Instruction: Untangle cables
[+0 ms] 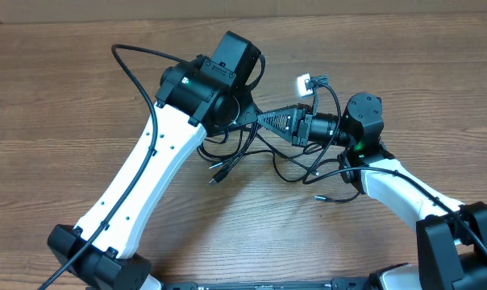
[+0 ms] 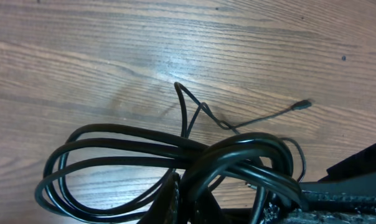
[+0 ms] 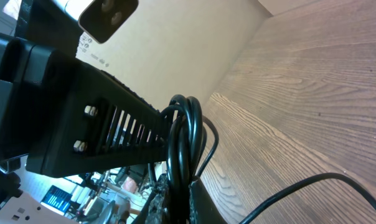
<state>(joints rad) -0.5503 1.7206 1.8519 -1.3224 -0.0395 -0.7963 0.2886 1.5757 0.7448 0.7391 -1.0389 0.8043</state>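
Cables point(image 1: 242, 151) hang in a loose black tangle above the wooden bench point(image 1: 66, 97), near the white part on the right wrist and on the side of it that faces the arm bases. Both arms meet over this knot.

The left gripper point(image 2: 182, 202) comes in from above the knot. In the overhead view it is hidden beneath its own wrist and camera housing. Its wrist view shows several glossy loops gathered into the jaws at the lower edge of the picture, so the jaws are clenched on the cables. The rest of the coil hangs above the wood.

The right gripper point(image 1: 258, 118) reaches in from the side, its dark tapered fingers pointing at the left wrist. In its own view the jaws are pinched tight on a doubled loop that rises from the pads. The ribbed finger of the other arm lies just beside that loop – whether they touch I cannot tell.

A thin cord runs out of the coil and ends in a small free plug. Two more loose ends point(image 1: 217, 179) trail out of the knot – both on its side away from the white part
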